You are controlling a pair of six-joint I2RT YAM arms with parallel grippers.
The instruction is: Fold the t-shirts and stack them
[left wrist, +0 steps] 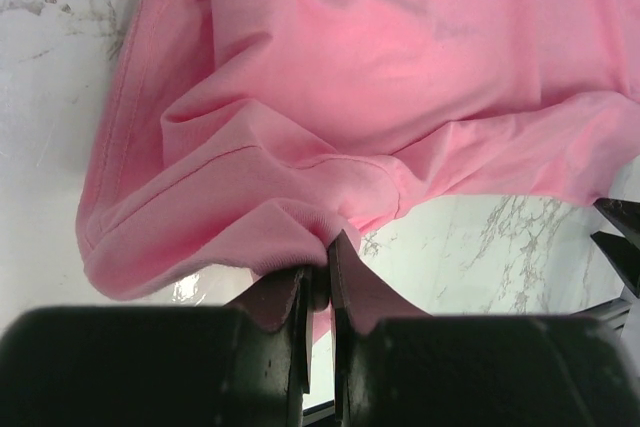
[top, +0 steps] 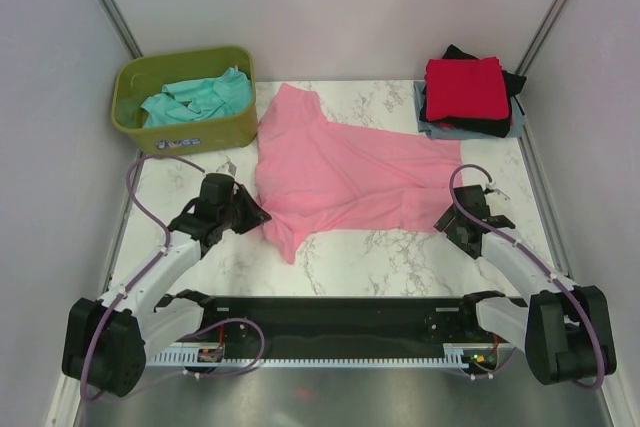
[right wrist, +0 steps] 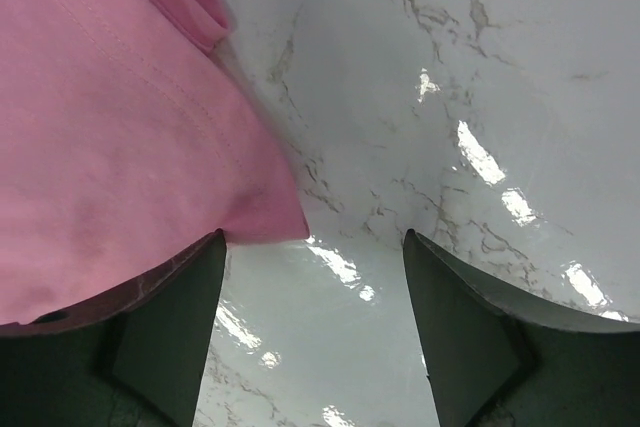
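Marble table [top: 370, 247], pink t-shirt [top: 340, 172], tub [top: 185, 133], folded stack [top: 468, 97]

Bright, even overhead light gave only soft shadows beneath the large pink cotton t-shirt [top: 340, 172]. White glare patches dotted the glossy white marble-patterned tabletop [right wrist: 480, 152]; the black left gripper [left wrist: 322, 265] loomed blurred near its lens.

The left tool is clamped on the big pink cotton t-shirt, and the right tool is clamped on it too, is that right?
Not quite. The left tool is shut on the large pink cotton t-shirt, but the right tool is open wide above the white marble table; the right wrist view shows it.
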